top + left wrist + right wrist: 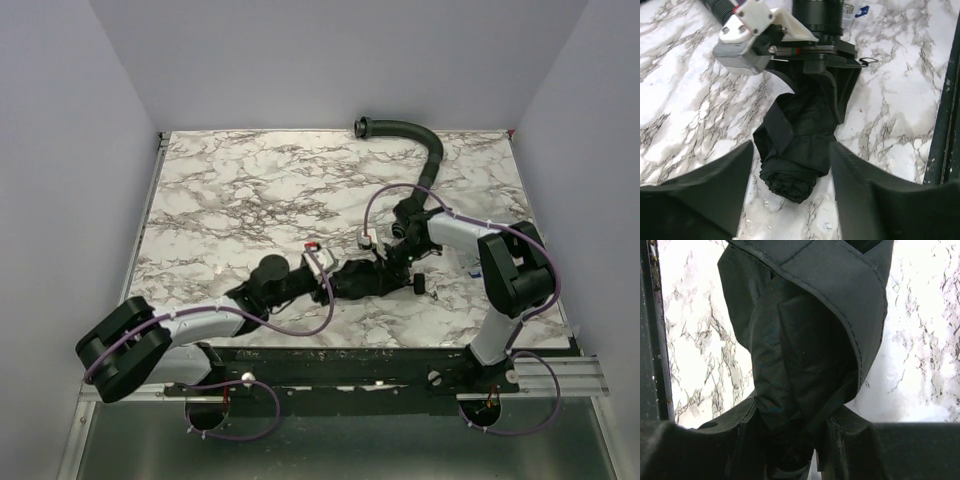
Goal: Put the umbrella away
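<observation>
The umbrella [362, 278] is a short black folded bundle lying on the marble table near its front middle. My left gripper [326, 284] is open, with one finger on each side of the bundle's rolled end. In the left wrist view the umbrella [795, 150] lies between my wide-apart fingers [705, 195]. My right gripper [396, 262] is shut on the other end of the bundle. In the right wrist view the fabric [810, 330] fills the frame and the right gripper [790, 427] pinches it at the bottom.
A curved black ribbed hose [425, 150] lies at the back right. A small black piece [418, 287] and a white and blue scrap [470, 268] lie near the right arm. The black front rail [945, 100] runs close beside the umbrella.
</observation>
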